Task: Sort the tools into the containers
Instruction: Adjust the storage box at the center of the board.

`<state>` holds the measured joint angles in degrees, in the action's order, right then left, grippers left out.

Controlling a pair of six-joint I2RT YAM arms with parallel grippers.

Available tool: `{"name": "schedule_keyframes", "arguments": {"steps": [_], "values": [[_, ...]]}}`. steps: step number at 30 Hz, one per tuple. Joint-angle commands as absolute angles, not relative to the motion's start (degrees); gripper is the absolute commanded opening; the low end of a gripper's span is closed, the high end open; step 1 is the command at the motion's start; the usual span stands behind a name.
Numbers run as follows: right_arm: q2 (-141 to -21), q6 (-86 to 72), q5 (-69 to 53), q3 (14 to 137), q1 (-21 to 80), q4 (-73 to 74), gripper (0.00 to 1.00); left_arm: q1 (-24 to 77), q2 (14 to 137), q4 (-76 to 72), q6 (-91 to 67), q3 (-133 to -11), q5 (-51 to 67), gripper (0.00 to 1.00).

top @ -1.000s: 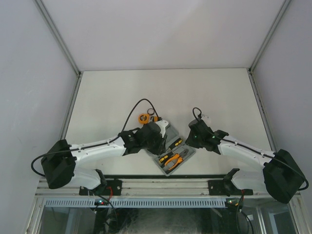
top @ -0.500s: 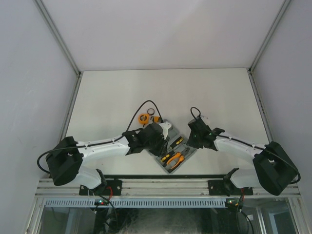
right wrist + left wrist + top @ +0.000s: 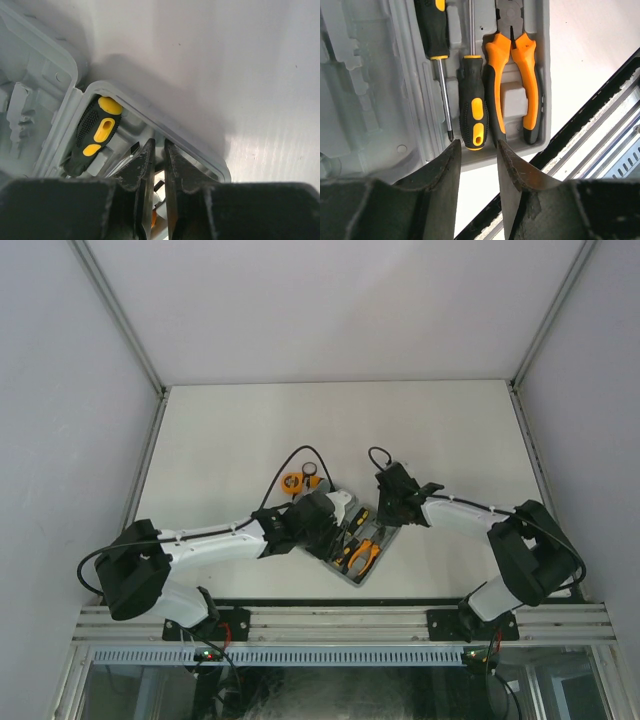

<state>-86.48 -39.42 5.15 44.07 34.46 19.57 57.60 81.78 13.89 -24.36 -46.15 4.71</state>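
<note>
though the left tool (image 3: pixel 478 145) gapes over 2 textured screwdrivers (image 3: pixel 472 112), the right tool (image 3: pixel 159 146) sits closed.

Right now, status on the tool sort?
Left gripper open, empty, over the tool case. Right gripper nearly shut at case rim, grip unclear. Screwdrivers and pliers seated; tape measure outside on table.

In the right half of the grey tool case (image 3: pixel 380 100) lie two black-and-yellow screwdrivers (image 3: pixel 472 107) and, just beside them toward the case's right edge, orange-handled pliers (image 3: pixel 512 75), each in a moulded recess. The left gripper (image 3: pixel 477 146) hangs over the case's near edge, its fingers (image 3: pixel 445 175) parted. White tabletop (image 3: pixel 590 45) shows beyond the case.
</note>
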Motion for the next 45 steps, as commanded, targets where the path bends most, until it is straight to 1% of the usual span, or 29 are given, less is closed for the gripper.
{"name": "schedule_keyframes", "arguments": {"steps": [1,5,11,17,22,26,30,36,45], "values": [[-86.78,-34.48,4.67,47.14,34.23,17.86,0.11,57.40,81.59,11.78,-24.60,-49.97,2.84,0.40],[-82.63,-35.47,7.35,46.75,34.51,19.69,0.11,57.15,81.74,11.57,-25.72,-50.70,0.26,0.44],[-74.46,-38.79,9.13,45.09,35.25,20.51,0.15,57.04,84.28,10.58,-24.62,-52.68,1.40,0.47],[-72.94,-42.62,9.05,44.55,35.51,21.91,0.15,57.04,87.96,9.27,-22.17,-55.19,4.22,0.47],[-71.22,-48.80,12.83,42.87,35.98,26.83,0.16,57.04,91.20,10.43,-21.17,-56.39,4.23,0.47],[-67.21,-53.04,15.87,38.71,36.43,29.41,0.21,57.04,91.47,10.18,-21.12,-55.24,4.14,0.47],[-64.33,-54.68,14.47,35.10,36.47,28.93,0.24,57.00,91.65,9.98,-21.09,-54.61,4.07,0.47],[-64.73,-55.02,9.94,32.52,36.30,24.40,0.24,57.04,92.04,9.25,-21.33,-53.68,5.00,0.47],[-70.54,-53.15,7.03,32.44,34.79,18.62,0.24,57.04,91.59,7.87,-22.65,-50.28,5.35,0.44]]}}
